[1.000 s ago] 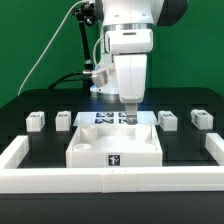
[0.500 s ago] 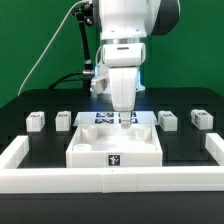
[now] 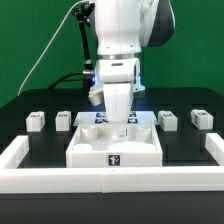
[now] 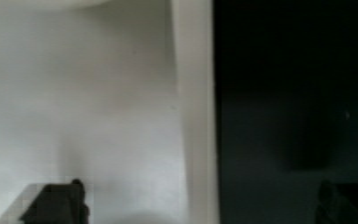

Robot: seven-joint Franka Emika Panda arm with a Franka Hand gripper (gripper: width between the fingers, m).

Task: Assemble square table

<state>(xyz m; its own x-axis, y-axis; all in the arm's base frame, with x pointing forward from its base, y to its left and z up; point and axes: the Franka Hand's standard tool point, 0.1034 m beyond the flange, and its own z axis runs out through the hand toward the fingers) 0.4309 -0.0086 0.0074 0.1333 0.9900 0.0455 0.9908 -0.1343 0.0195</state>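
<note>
The square table's white slab (image 3: 115, 146) lies flat in the middle, with a black-and-white tag (image 3: 114, 158) on its front edge. Two short white legs (image 3: 36, 120) (image 3: 63, 119) stand at the exterior view's left. Two more legs (image 3: 167, 119) (image 3: 201, 118) stand at its right. My gripper (image 3: 119, 130) hangs low over the slab's back part, open and holding nothing. In the wrist view my gripper (image 4: 201, 205) straddles the slab's (image 4: 87, 110) straight edge. One dark fingertip (image 4: 55, 200) is over the white surface, the other over the black table (image 4: 291, 100).
A low white border wall (image 3: 110, 180) runs along the front and up both sides. The marker board (image 3: 100, 117) lies just behind the slab, partly hidden by my arm. A black stand with a cable rises at the back left.
My arm has swung toward the exterior view's left and come down closer to the slab. The jaws have stayed open. The slab and the legs have not moved.
</note>
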